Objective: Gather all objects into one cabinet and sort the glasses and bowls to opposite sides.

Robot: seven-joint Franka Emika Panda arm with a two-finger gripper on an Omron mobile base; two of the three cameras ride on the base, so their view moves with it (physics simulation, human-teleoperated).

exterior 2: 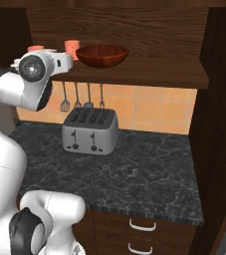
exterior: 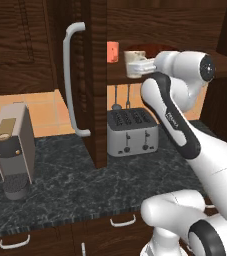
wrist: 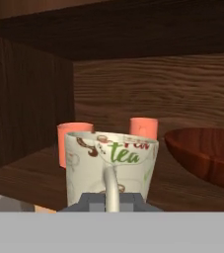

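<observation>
Currently, by label:
Gripper (exterior: 146, 65): at the cabinet shelf (exterior 2: 149, 74) front edge; its fingers clamp the cream-white mug's handle.
Cream-white mug (wrist: 111, 168): directly before the gripper, handle toward it.
Salmon-orange mugs (wrist: 74, 143) (wrist: 143, 129): behind the cream-white mug.
Bowl (exterior 2: 102, 55): right of the mugs, on the shelf.
Toaster (exterior 2: 90, 131): below the shelf.

Cabinet shelf (exterior 2: 149, 74): bowl (exterior 2: 102, 55), two orange mugs (wrist: 74, 141). Counter (exterior 2: 134, 169): toaster (exterior 2: 90, 131), coffee machine (exterior: 13, 150).
</observation>
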